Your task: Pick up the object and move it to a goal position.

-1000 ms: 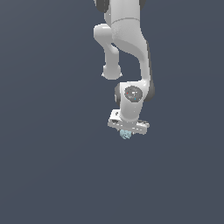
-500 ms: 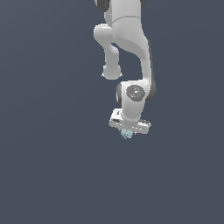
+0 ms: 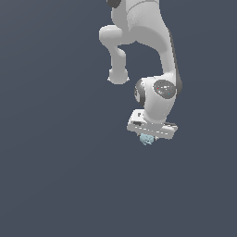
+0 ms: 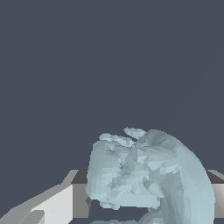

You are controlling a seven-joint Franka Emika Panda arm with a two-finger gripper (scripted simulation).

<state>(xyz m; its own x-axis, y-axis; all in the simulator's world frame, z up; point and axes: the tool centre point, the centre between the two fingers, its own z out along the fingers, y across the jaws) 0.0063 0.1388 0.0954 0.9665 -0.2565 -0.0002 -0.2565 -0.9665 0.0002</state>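
The object (image 3: 146, 139) is a tiny pale light-blue lump. In the exterior view it sits right under the white hand of the arm, between the fingers of my gripper (image 3: 148, 138). In the wrist view the object (image 4: 144, 175) fills the space between the two grey-and-white fingers (image 4: 57, 203), which stand close against its sides. The gripper is shut on the object and holds it up off the ground plane.
The white arm (image 3: 152, 55) reaches down from the top of the exterior view. Behind it there is only a plain dark blue-grey background (image 3: 46, 176). No goal marker shows in either view.
The gripper with the object in it has moved a little toward the exterior view's right and slightly up. The hand has tilted somewhat.
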